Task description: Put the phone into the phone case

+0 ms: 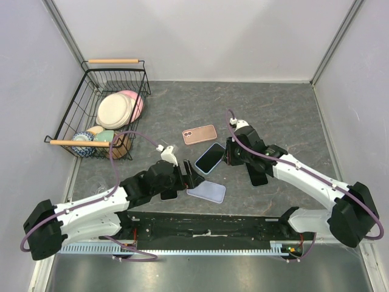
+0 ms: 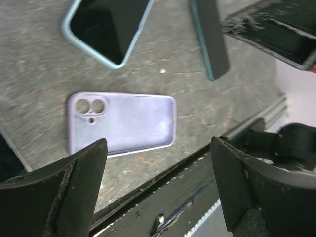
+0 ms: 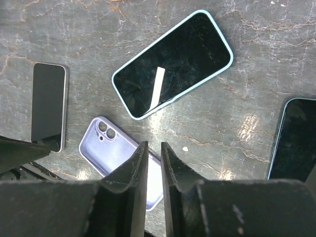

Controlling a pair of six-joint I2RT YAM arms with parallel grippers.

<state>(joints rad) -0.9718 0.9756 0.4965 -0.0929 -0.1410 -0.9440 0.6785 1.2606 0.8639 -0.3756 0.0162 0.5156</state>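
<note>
An empty lavender phone case [image 1: 206, 192] [image 2: 123, 123] [image 3: 111, 150] lies inside up near the table's front edge. Just behind it lies a phone in a light blue case [image 1: 209, 157] [image 3: 173, 61], screen up. A bare dark phone [image 1: 169, 193] [image 3: 48, 106] lies to the left of the lavender case. Another dark phone with a teal edge [image 1: 258, 176] [image 2: 211, 37] [image 3: 294, 140] lies to the right. My left gripper [image 1: 193, 173] [image 2: 158, 143] stands wide open and empty above the case's left end. My right gripper [image 1: 233, 153] [image 3: 154, 144] hovers near the case's back right corner with only a narrow gap, holding nothing.
A pink phone [image 1: 199, 134] lies face down farther back. A black wire basket [image 1: 73, 103] with plates and bowls stands at the back left. The black rail of the arm bases [image 1: 206, 225] runs along the front edge. Grey walls close in the table.
</note>
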